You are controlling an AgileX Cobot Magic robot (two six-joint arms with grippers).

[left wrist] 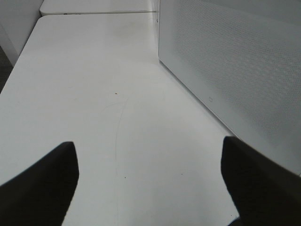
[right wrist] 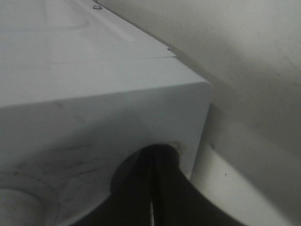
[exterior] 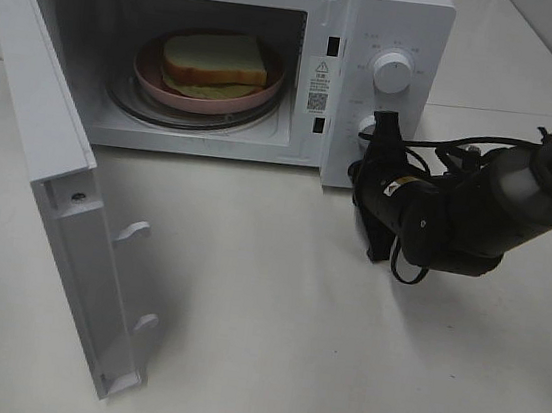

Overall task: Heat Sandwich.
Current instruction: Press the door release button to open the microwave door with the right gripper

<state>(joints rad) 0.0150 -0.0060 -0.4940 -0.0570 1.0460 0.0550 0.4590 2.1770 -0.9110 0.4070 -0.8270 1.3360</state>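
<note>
The sandwich [exterior: 217,58], white bread with a pale filling, lies on a round pink plate [exterior: 149,75] on the glass turntable [exterior: 123,97] inside the white microwave [exterior: 400,20]. The microwave's door [exterior: 49,169] stands wide open to the left. My right gripper [exterior: 379,127] is shut, its tips against the control panel at the round button below the lower knob, which they mostly cover. In the right wrist view the closed fingers [right wrist: 164,188] meet the panel near its corner. My left gripper [left wrist: 148,141] is open over bare table beside the microwave's perforated side [left wrist: 235,61], holding nothing; it does not show in the exterior high view.
The upper knob [exterior: 390,71] sits above my right gripper. The open door reaches far forward over the white table [exterior: 269,347]. The right arm [exterior: 476,216] and its cables lie to the right of the microwave.
</note>
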